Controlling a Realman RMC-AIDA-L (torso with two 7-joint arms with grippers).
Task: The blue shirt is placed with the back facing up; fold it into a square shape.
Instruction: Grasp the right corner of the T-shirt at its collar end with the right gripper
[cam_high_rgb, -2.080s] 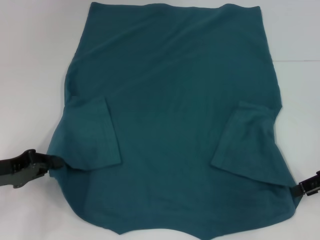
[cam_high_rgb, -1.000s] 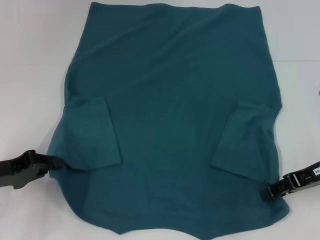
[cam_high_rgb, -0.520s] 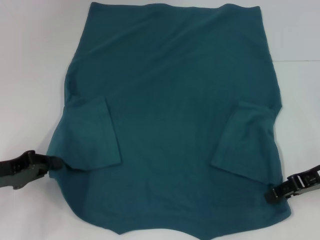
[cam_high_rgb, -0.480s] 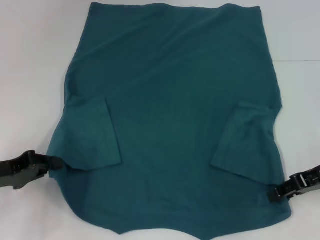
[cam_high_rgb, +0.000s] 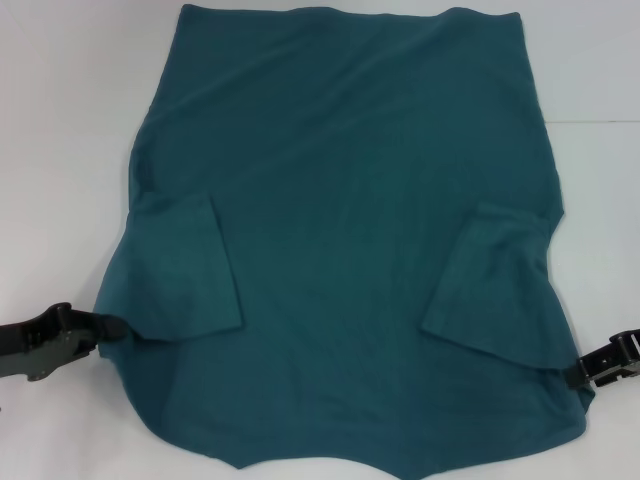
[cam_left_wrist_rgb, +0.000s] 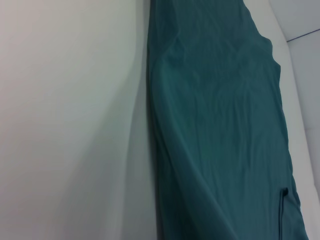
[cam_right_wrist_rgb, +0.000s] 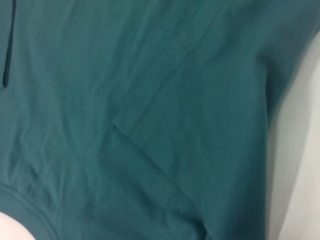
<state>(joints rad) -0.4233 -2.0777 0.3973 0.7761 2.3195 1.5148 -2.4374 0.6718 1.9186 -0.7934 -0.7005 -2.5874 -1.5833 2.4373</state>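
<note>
The blue shirt (cam_high_rgb: 345, 230) lies flat on the white table (cam_high_rgb: 60, 120), with both short sleeves folded inward over its body. At the shirt's near left edge, just below the folded left sleeve (cam_high_rgb: 180, 270), my left gripper (cam_high_rgb: 112, 327) is shut on the fabric's edge. My right gripper (cam_high_rgb: 572, 376) sits low at the near right edge, touching the fabric below the folded right sleeve (cam_high_rgb: 495, 285). The left wrist view shows the shirt (cam_left_wrist_rgb: 220, 125) running along the table. Shirt fabric (cam_right_wrist_rgb: 150, 100) fills the right wrist view.
Bare white table surrounds the shirt at the left (cam_left_wrist_rgb: 75, 125), at the right (cam_right_wrist_rgb: 300, 150) and at the far side. The shirt's near hem only just reaches the bottom of the head view.
My right gripper went inward over the shirt's right edge, then drew back outward to the edge. The left gripper has not moved, but the shirt's near right edge has shifted with the right one.
</note>
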